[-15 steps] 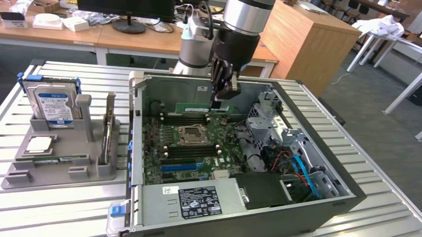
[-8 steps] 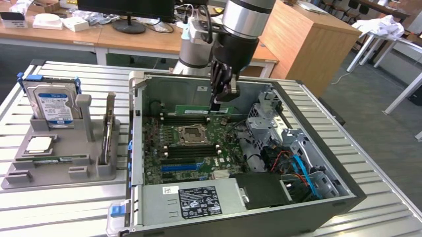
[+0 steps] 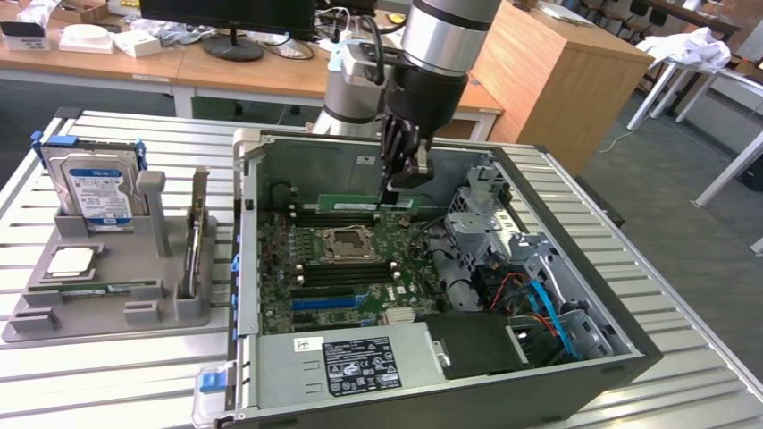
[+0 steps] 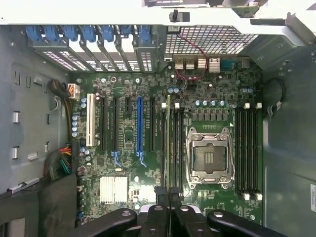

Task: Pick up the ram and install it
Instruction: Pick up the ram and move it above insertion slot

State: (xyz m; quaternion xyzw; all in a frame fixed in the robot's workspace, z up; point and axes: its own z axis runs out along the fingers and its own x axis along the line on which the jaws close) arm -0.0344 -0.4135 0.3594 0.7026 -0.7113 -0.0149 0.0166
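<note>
The ram [image 3: 357, 205] is a thin green stick held level inside the open computer case [image 3: 596, 295], well above the motherboard [image 3: 339, 273] on the near side of the empty processor socket [image 3: 347, 239]. My gripper [image 3: 396, 189] reaches straight down and is shut on the stick near its middle, a little toward the exterior view's right. In the wrist view the ram [image 4: 168, 143] appears edge-on as a narrow line between my gripper [image 4: 168, 193] fingers, running along the black memory slots [image 4: 177, 148] beside the socket [image 4: 210, 158]. It touches no slot.
A grey holder [image 3: 107, 299] at the exterior view's left carries the hard drive [image 3: 98, 192] and a square silver chip [image 3: 71, 261]. Inside the case are a power supply [image 3: 346, 362], a metal drive cage [image 3: 501, 223], cables [image 3: 542, 304], and more slots [image 4: 247, 153].
</note>
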